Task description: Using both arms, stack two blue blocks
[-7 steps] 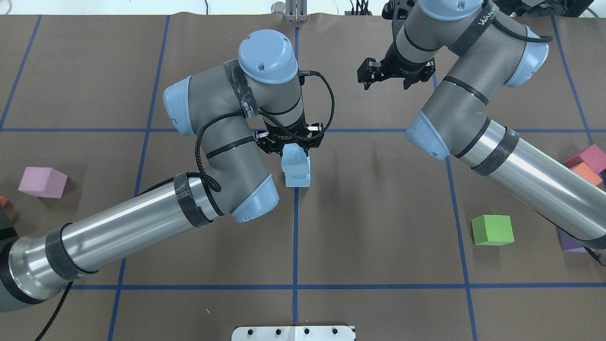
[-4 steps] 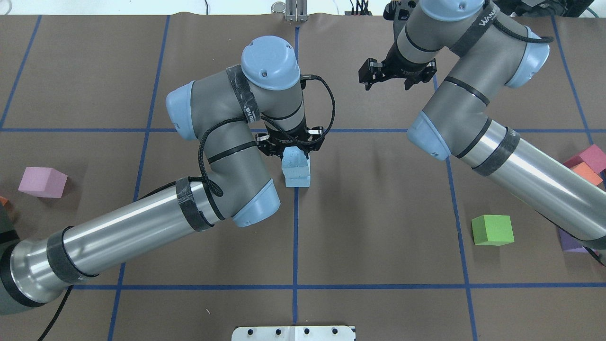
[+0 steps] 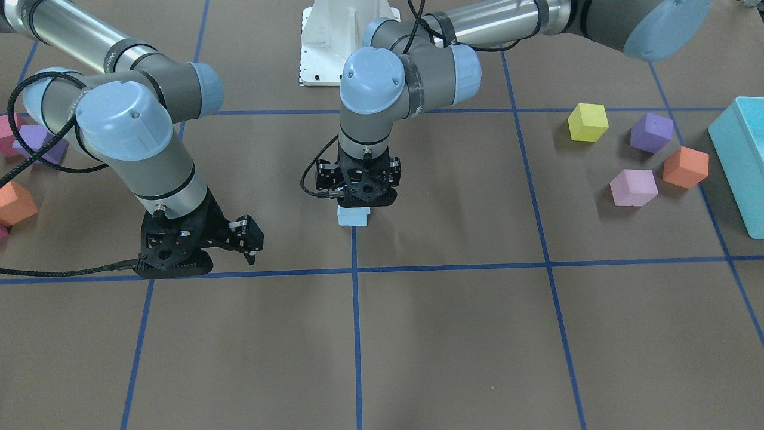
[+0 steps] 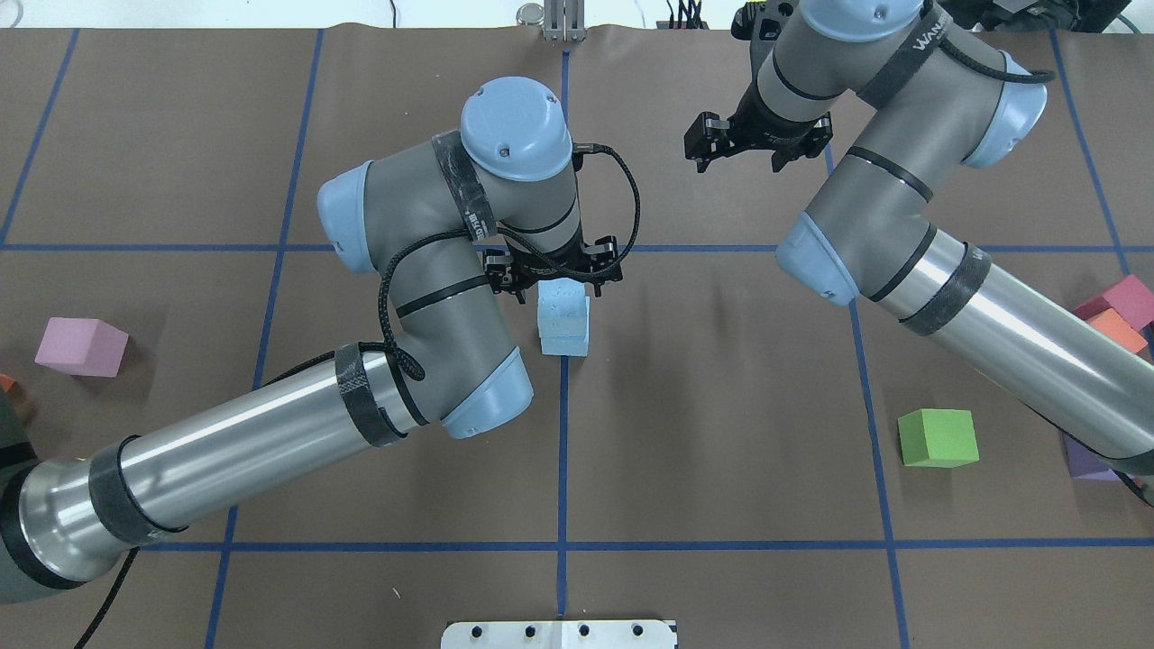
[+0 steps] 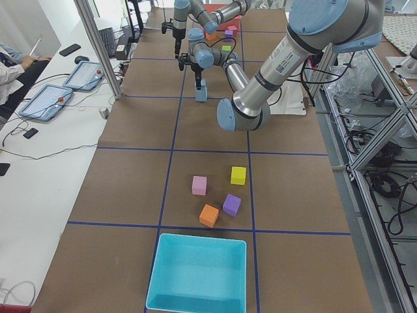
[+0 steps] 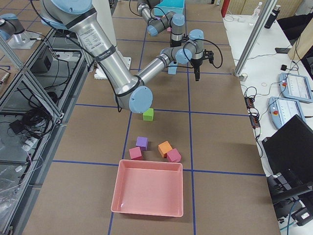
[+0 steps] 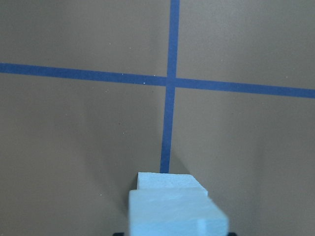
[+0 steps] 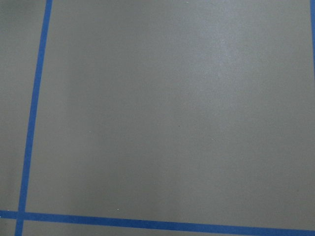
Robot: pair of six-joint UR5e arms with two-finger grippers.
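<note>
Overhead exterior view: the upper blue block sits on the lower blue block, nearly square to it. This stack of 2 stands on the worktop, on the centre tape line and just to the robot's side of a crossing.

The left pincer hovers right above the stack. Its jaws seem spread a little wider than the upper block and clear of it, gripping nothing, though the wrist hides most of the fingers. The left wrist view shows both blocks at its bottom edge, with a dark fingertip just showing on each side of them.

The right pincer hangs well apart from the stack, farther from the robot and on its right. Its jaws are spread wide and it carries nothing. Its wrist view shows only bare worktop and tape.

1 green cube lies beside the right forearm. 1 pink cube lies near the worktop's left edge.
</note>
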